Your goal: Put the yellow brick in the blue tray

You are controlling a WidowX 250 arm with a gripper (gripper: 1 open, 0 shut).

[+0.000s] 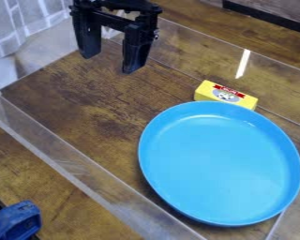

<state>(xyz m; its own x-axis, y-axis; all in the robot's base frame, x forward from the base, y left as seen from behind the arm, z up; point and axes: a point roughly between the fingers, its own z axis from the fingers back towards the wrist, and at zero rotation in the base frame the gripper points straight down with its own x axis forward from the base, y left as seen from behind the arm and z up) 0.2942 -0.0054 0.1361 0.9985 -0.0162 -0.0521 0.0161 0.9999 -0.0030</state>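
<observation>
The yellow brick (pixel 225 95) lies flat on the wooden table, its red-and-white label facing up, just past the far rim of the blue tray (pixel 178 131). The tray is a large round shallow dish at the lower right with nothing in it. My black gripper (pixel 110 49) hangs at the upper left, pointing down, jaws open and holding nothing. It is well left of the brick and apart from both things.
A clear plastic wall (pixel 65 155) runs along the left and near sides of the table. A white cloth (pixel 15 28) hangs at the upper left behind it. A blue object (pixel 15 223) sits at the bottom left corner outside the wall.
</observation>
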